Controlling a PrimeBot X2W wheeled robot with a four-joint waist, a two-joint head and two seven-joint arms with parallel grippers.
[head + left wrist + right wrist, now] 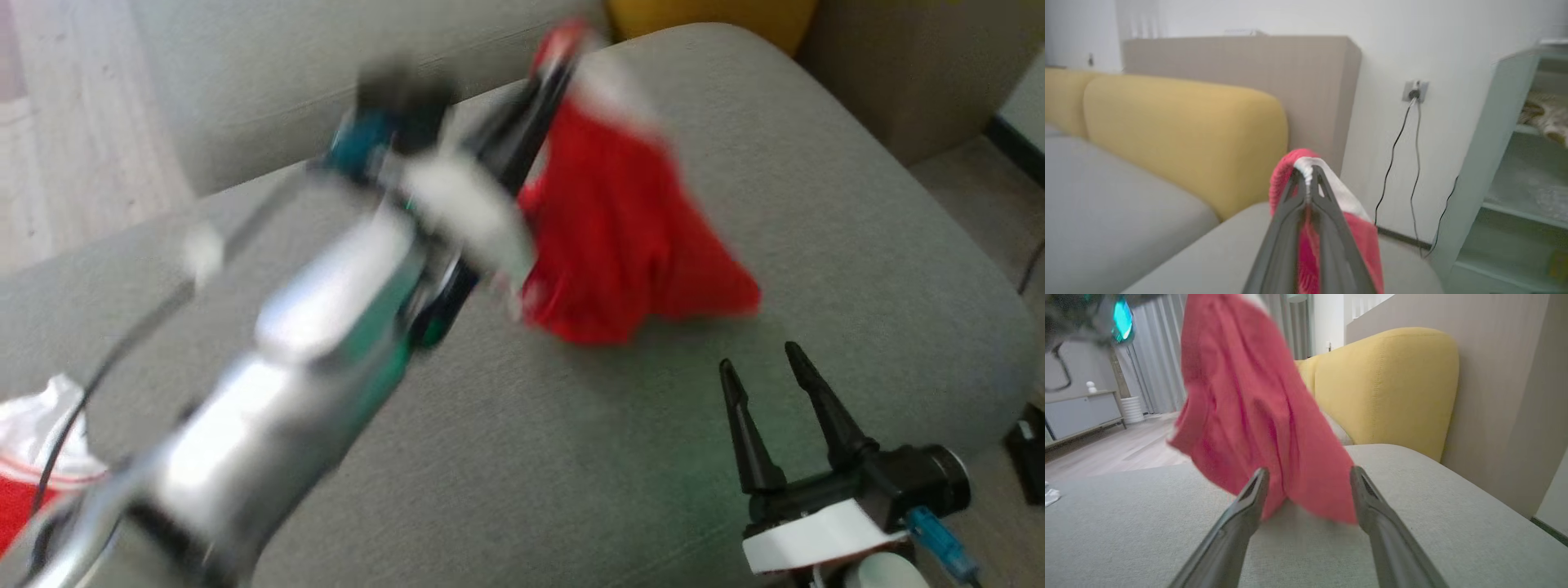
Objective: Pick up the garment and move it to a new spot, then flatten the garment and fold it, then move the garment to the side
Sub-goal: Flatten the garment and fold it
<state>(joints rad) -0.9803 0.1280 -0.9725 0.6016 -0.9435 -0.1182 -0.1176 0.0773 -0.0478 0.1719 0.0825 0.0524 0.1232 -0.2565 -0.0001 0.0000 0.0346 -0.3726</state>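
The garment (620, 237) is red with a white band at its top. It hangs from my left gripper (559, 61), which is raised over the far part of the grey cushion (816, 204) and shut on the white edge (1310, 165). The cloth's lower end (1274, 457) trails just above or onto the cushion. My right gripper (763, 363) stands open at the lower right, low over the cushion and short of the hanging cloth, with nothing between its fingers (1249, 498). My left arm is blurred in the head view.
A second red and white piece of cloth (33, 457) lies at the cushion's left edge. Yellow backrests (1180, 134) rise behind the seats. A wall socket with cables (1414, 92) and a pale shelf unit (1515, 163) stand beyond the sofa's end.
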